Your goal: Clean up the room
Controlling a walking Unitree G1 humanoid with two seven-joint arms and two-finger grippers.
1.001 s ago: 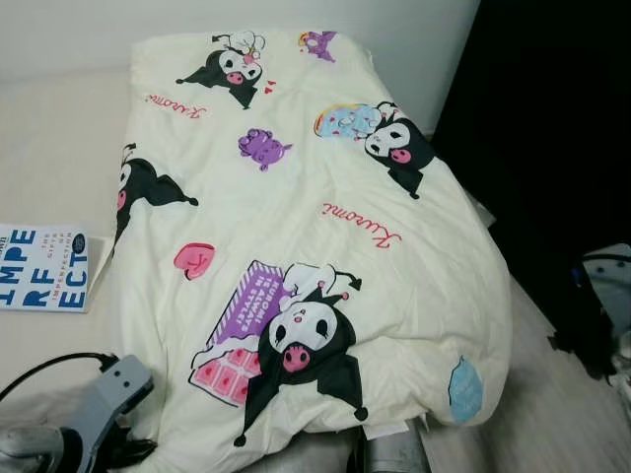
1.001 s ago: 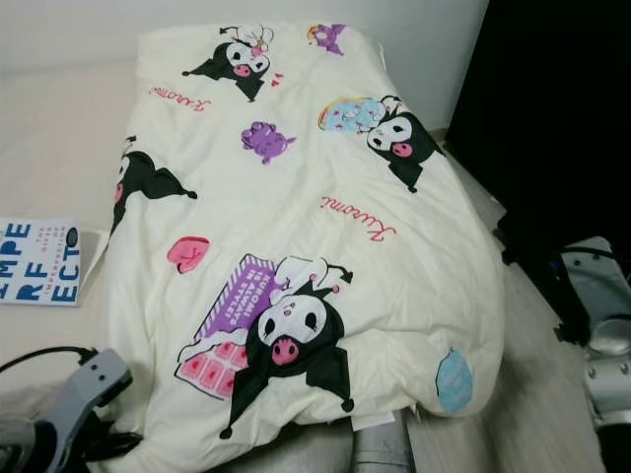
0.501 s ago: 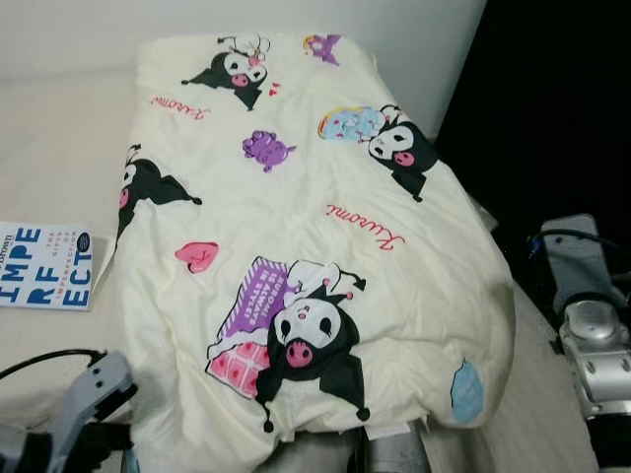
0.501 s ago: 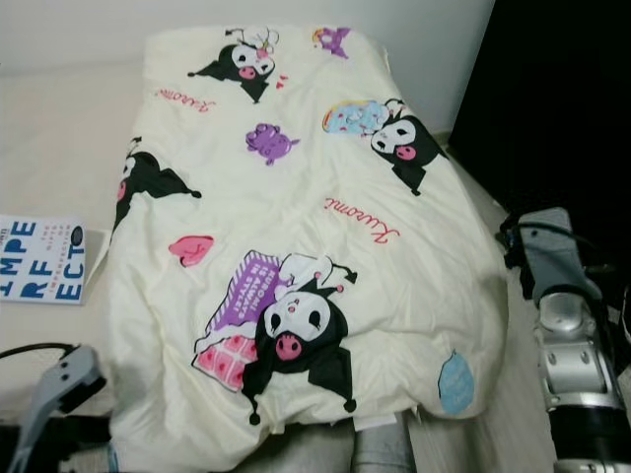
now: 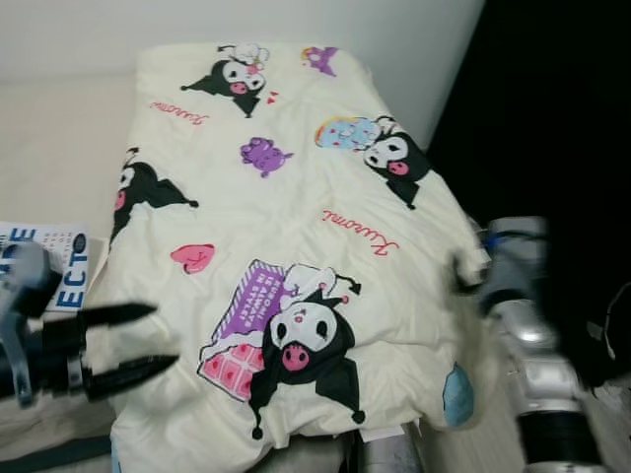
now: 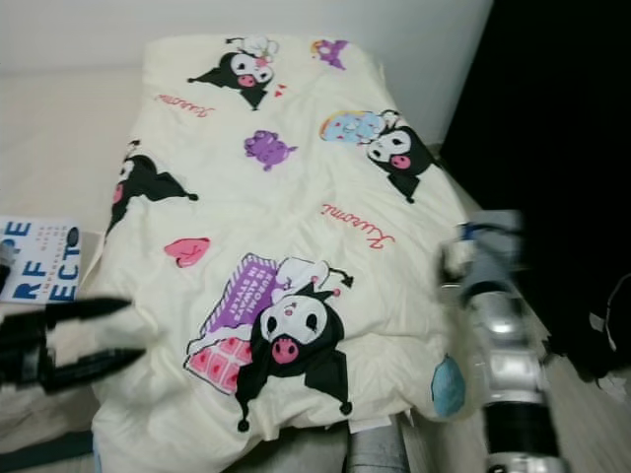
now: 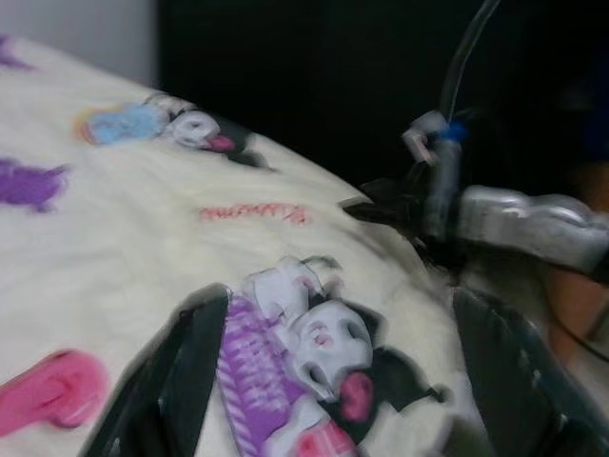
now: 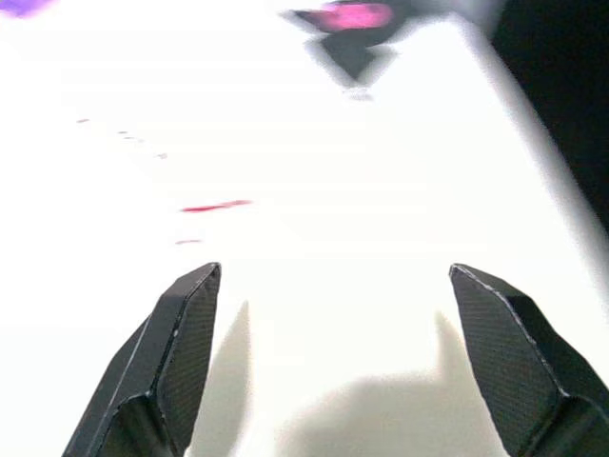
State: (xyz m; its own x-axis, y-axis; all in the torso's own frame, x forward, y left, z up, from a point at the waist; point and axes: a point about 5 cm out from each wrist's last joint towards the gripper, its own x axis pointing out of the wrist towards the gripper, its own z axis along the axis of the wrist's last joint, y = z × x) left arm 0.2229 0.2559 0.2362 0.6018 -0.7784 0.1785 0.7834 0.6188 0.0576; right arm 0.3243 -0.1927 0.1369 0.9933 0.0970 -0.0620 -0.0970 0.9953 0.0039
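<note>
Both pincers spread apart, the left gripper [image 5: 148, 340] and right gripper [image 8: 333, 352] flank a folded cartoon-print comforter [image 5: 296, 227], likely soft, light and floppy, best pinched at opposite edges.

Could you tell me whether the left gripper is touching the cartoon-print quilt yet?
Cannot tell: in the left eye view the left gripper, open, overlaps the quilt's edge, depth unclear.
</note>
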